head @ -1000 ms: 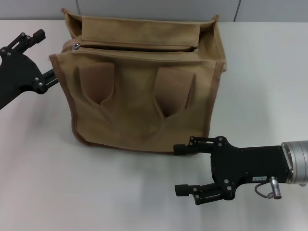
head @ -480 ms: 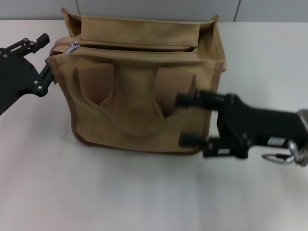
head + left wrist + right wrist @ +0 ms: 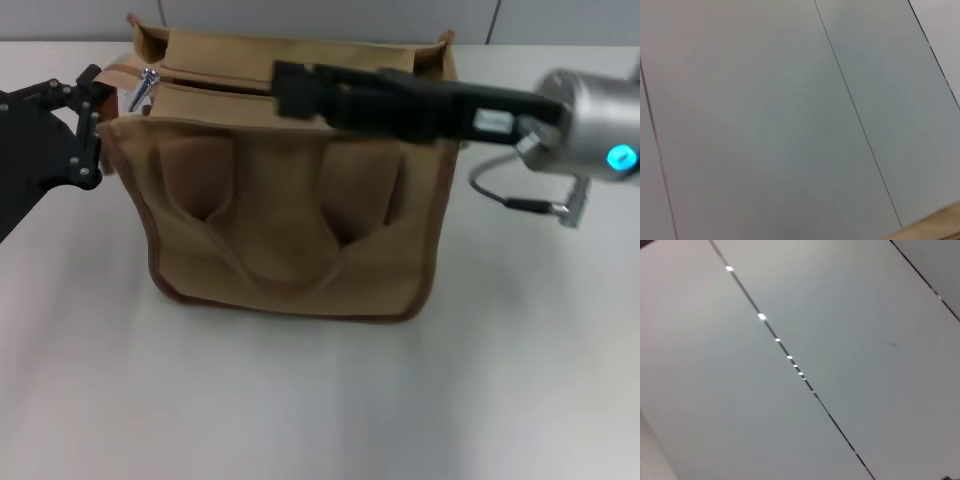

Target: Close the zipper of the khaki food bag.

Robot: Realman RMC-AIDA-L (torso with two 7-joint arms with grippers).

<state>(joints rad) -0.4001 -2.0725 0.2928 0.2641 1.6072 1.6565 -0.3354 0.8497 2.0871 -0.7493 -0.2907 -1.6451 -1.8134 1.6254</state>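
— Head view illumination?
— Even, diffuse, bright. The khaki food bag [image 3: 290, 190] casts only a soft, faint shadow on the table [image 3: 300, 400].
— Blur?
— The right gripper [image 3: 285, 85] is motion-smeared; the bag is slightly soft.
— Wrist views?
— Flat grey panels; small glare spots [image 3: 761, 316] along one seam in the right view.

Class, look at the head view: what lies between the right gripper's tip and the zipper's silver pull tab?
In the head view, only the khaki food bag top panel and its zipper line lie between the right gripper and the pull tab.

Head camera overlooks the bag [image 3: 290, 220]; wrist cameras face panelled walls.
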